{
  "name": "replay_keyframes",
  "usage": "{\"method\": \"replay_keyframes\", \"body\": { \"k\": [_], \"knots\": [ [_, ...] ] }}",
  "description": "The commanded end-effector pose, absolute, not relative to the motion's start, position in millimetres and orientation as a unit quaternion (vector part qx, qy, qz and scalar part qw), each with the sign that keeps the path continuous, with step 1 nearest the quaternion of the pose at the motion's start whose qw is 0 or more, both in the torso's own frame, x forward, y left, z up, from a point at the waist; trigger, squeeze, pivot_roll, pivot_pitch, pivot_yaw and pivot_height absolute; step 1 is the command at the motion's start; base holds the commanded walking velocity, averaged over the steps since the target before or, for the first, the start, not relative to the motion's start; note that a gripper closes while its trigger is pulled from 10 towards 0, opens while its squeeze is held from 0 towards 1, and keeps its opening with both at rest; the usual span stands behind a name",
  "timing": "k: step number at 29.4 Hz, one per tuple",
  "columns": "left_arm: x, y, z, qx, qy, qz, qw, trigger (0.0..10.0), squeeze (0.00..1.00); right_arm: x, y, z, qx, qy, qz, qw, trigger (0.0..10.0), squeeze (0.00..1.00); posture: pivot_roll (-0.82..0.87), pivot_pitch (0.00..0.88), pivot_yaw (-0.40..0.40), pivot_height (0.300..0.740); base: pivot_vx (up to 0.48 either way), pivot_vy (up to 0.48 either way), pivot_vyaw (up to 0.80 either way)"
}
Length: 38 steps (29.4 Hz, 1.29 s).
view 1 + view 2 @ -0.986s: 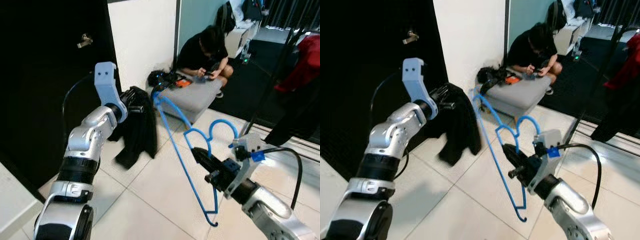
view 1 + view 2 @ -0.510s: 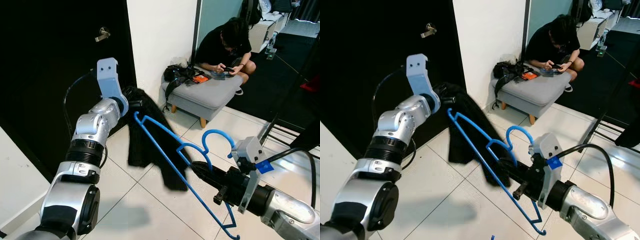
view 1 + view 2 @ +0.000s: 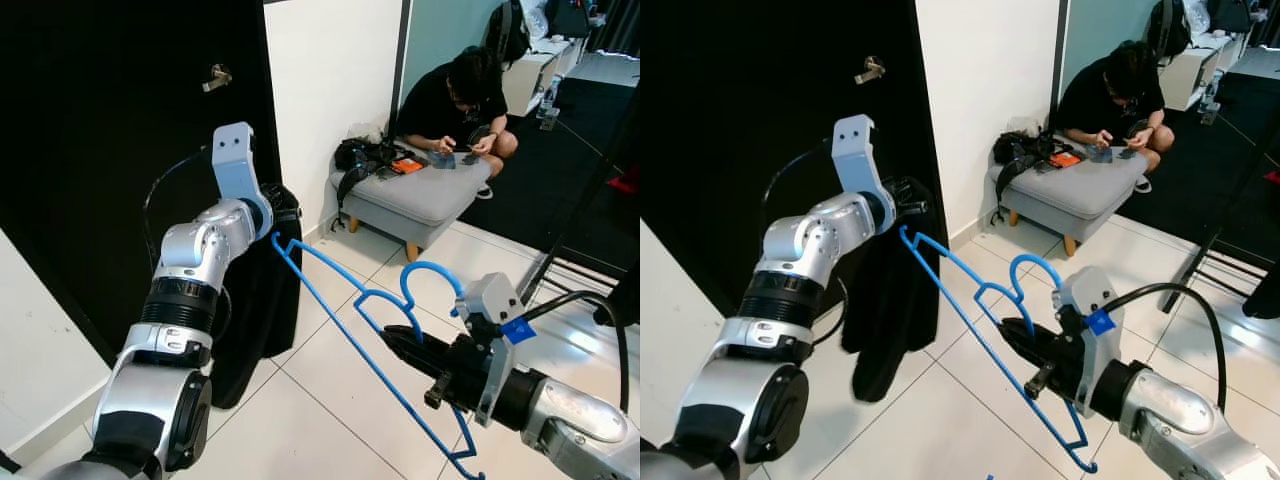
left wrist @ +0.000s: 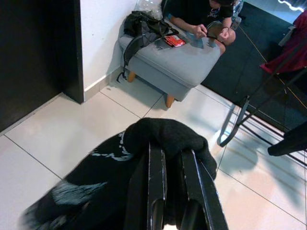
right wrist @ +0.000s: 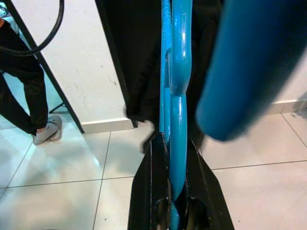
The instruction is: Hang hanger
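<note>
A blue plastic hanger point(image 3: 372, 330) is held in the air over the tiled floor, its hook point(image 3: 430, 275) curling up near my right wrist. My right gripper point(image 3: 395, 342) is shut on the hanger's neck, and the wrist view shows the blue bar point(image 5: 173, 96) clamped between both black fingers. My left gripper point(image 3: 288, 212) is raised by the dark door and shut on a black garment point(image 3: 255, 300) that hangs down from it. In the left wrist view the cloth point(image 4: 163, 136) bunches over the two fingers. The hanger's far tip point(image 3: 276, 240) reaches the garment.
A person point(image 3: 450, 95) sits on the floor behind a grey footstool point(image 3: 410, 195) with a bag on it. The black door point(image 3: 110, 150) with a metal handle point(image 3: 221, 77) is to my left. A clothes rack's dark legs point(image 3: 560, 260) stand at the right.
The garment, swung out half a second ago, now hangs straight down from my left gripper. The camera has shifted slightly. The hanger's tip stays at the garment.
</note>
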State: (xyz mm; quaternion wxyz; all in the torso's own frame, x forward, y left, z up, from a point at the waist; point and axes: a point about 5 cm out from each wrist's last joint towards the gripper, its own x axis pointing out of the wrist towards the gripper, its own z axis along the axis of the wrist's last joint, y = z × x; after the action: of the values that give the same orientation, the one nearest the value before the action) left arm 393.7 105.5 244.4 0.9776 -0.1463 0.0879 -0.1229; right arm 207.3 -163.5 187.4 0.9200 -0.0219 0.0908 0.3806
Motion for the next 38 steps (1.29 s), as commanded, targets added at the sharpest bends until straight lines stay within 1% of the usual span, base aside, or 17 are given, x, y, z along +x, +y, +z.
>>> {"method": "replay_keyframes", "body": {
  "k": [1,9,14,18,21,24,26,28,30,32,35,38],
  "knots": [
    [394,109,261,-0.142,0.066,-0.12,0.98,10.0,0.0,209,-161,185,-0.025,0.099,0.38,0.919,10.0,0.0,-0.06,0.0,0.075,0.74,0.0,0.0,0.0],
    [393,113,264,-0.144,0.065,-0.101,0.982,10.0,0.0,225,-169,189,-0.027,0.095,0.327,0.94,10.0,0.0,-0.06,0.0,0.073,0.74,0.0,0.0,0.0],
    [392,112,264,-0.162,0.075,-0.092,0.98,10.0,0.0,232,-180,187,-0.035,0.118,0.279,0.952,10.0,0.0,-0.07,0.0,0.076,0.74,0.0,0.0,0.0],
    [392,112,264,-0.166,0.076,-0.092,0.979,10.0,0.0,233,-181,186,-0.037,0.123,0.272,0.954,10.0,0.0,-0.07,0.0,0.076,0.74,0.0,0.0,0.0],
    [390,107,268,-0.179,0.077,-0.098,0.976,10.0,0.0,235,-185,183,-0.034,0.143,0.251,0.957,10.0,0.0,-0.07,0.0,0.077,0.74,0.0,0.0,0.0],
    [385,96,272,-0.197,0.084,-0.126,0.969,10.0,0.0,238,-190,182,-0.027,0.153,0.23,0.961,10.0,0.0,-0.06,0.0,0.073,0.74,0.0,0.0,0.0],
    [383,93,271,-0.197,0.087,-0.133,0.968,10.0,0.0,239,-189,182,-0.024,0.152,0.23,0.961,10.0,0.0,-0.06,0.0,0.073,0.74,0.0,0.0,0.0],
    [382,89,268,-0.192,0.091,-0.135,0.968,10.0,0.0,237,-181,187,-0.006,0.139,0.261,0.955,10.0,0.0,-0.06,0.0,0.069,0.74,0.0,0.0,0.0],
    [382,89,268,-0.192,0.091,-0.135,0.968,10.0,0.0,237,-181,187,-0.006,0.139,0.261,0.955,10.0,0.0,-0.06,0.0,0.069,0.74,0.0,0.0,0.0],
    [383,92,264,-0.192,0.095,-0.119,0.969,10.0,0.0,230,-171,190,0.01,0.137,0.308,0.942,10.0,0.0,-0.06,0.0,0.069,0.74,0.0,0.0,0.0],
    [384,95,262,-0.197,0.096,-0.105,0.97,10.0,0.0,226,-168,190,0.01,0.143,0.327,0.934,10.0,0.0,-0.06,0.0,0.07,0.74,0.0,0.0,0.0],
    [386,100,261,-0.224,0.094,-0.073,0.967,10.0,0.0,219,-165,185,0.007,0.165,0.349,0.922,10.0,0.0,-0.06,0.0,0.072,0.74,0.0,0.0,0.0]
  ]
}}
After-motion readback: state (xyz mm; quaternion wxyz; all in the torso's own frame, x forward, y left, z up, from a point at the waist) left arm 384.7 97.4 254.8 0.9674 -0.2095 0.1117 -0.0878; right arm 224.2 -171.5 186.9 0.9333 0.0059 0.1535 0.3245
